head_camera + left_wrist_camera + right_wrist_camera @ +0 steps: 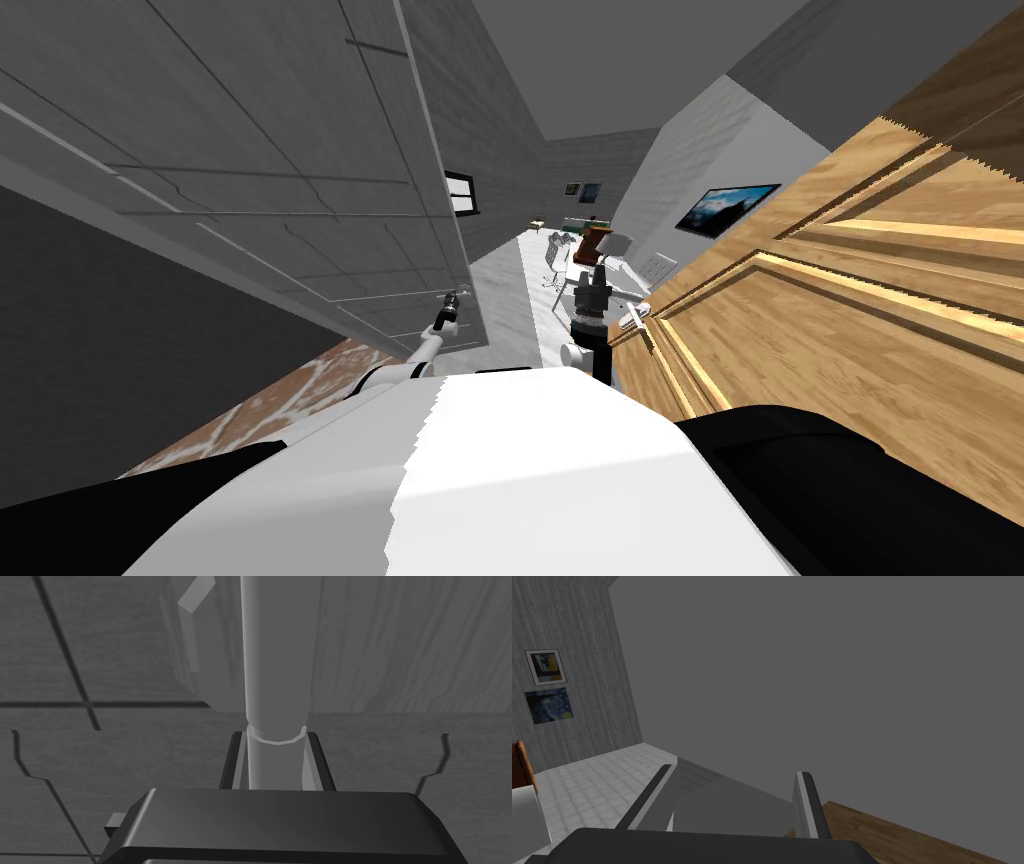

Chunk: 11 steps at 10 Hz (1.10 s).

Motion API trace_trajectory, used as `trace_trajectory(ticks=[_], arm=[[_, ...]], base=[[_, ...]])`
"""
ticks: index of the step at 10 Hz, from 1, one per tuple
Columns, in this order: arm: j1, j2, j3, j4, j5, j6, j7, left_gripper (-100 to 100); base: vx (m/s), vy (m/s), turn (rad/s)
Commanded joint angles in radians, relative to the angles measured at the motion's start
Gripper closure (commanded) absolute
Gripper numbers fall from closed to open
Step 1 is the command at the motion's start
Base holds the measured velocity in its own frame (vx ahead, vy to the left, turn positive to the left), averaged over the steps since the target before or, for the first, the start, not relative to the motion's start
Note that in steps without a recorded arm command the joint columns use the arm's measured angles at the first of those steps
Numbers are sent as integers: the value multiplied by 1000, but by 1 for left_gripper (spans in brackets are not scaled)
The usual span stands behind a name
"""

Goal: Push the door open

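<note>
A large grey door [250, 150], panelled, is taking up the robot's left side and appears to be standing partly swung, with a pale tiled floor [530, 290] showing past its free edge. Across the passage from the grey door, a wooden door [850, 330] is lining the robot's right. The left arm is reaching to the grey door near that free edge. There the left claw [275, 737] is clamping its two fingers on the sides of the door's grey, rod-like handle [277, 666]. The right claw [735, 771] is hanging off the grey door, nearer the wooden door's pale lever [634, 320], with its fingers standing wide apart and holding nothing.

The grip looks made, so the step in hand is probably the push itself. The next move likely calls for driving the handle forward along the grey door's arc, with the grip square so the fingers are not sliding off.
</note>
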Motion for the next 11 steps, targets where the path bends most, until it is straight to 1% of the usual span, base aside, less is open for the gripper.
trace_trajectory(ticks=[1,3,4,5,9,10,11], arm=[[8,10,20,-16,6,8,-8,100],[10,18,42,-13,12,7,-16,100],[10,18,42,-13,12,7,-16,100],[12,25,59,-10,17,6,-22,100],[17,42,106,-2,32,3,-40,100],[17,42,106,-2,32,3,-40,100],[19,48,124,1,37,2,-46,100]], base=[[188,-69,65],[210,-74,62],[133,-44,35],[156,-61,30],[183,-98,85],[137,-58,35],[156,-70,49]])
